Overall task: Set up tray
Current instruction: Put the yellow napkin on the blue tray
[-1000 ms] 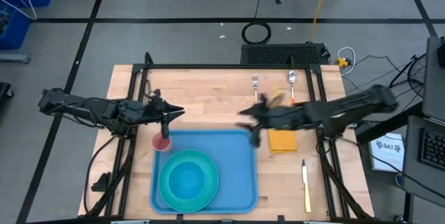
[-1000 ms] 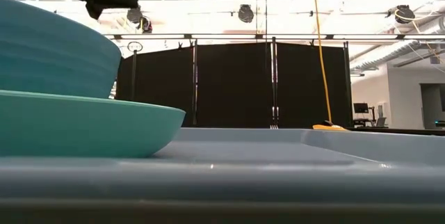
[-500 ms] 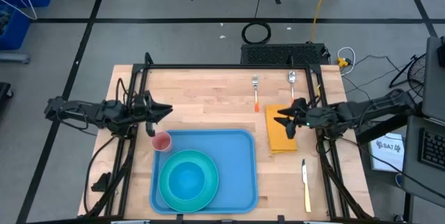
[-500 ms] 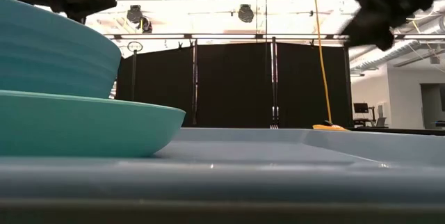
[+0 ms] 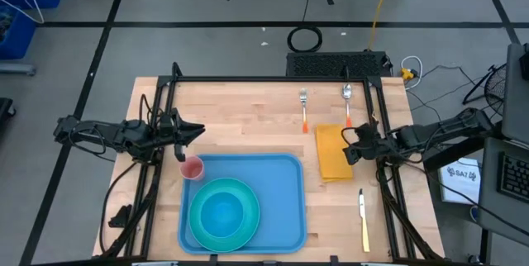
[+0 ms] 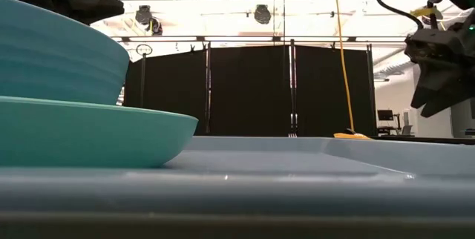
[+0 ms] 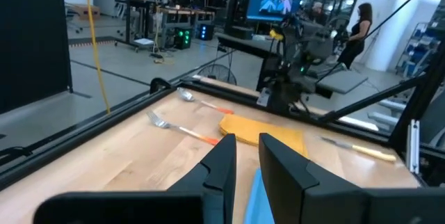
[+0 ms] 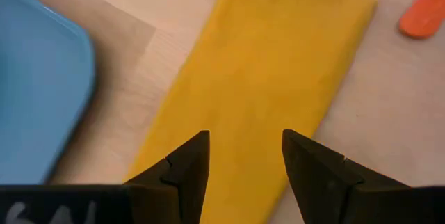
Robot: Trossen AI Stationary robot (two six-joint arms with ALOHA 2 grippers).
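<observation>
The light-blue tray [image 5: 281, 192] lies at the table's near middle. On its left half stands a teal plate [image 5: 198, 226] with a teal bowl [image 5: 225, 212] in it. A pink cup [image 5: 192, 168] stands at the tray's far left corner. A yellow napkin [image 5: 329, 154] lies flat on the table right of the tray. My right gripper [image 5: 347, 146] hovers open over the napkin [image 8: 278, 64], well above it in the low view [image 6: 430, 102]. My left gripper [image 5: 201, 130] hangs beyond the cup, its fingers [image 7: 247, 140] a narrow gap apart, holding nothing.
A fork [image 5: 303, 105] and a spoon [image 5: 347, 101], both orange-handled, lie on the table beyond the napkin. A yellow-handled knife [image 5: 364, 216] lies near the table's right near corner. Bare wood stretches across the far half's left and middle. A person stands in the room behind [image 7: 361, 22].
My right gripper has swung from over the tray's far right corner toward the table's right edge, ending over the napkin. My left gripper has drawn back from the pink cup toward the table's left and far side, then held still. The cup has stayed in place.
</observation>
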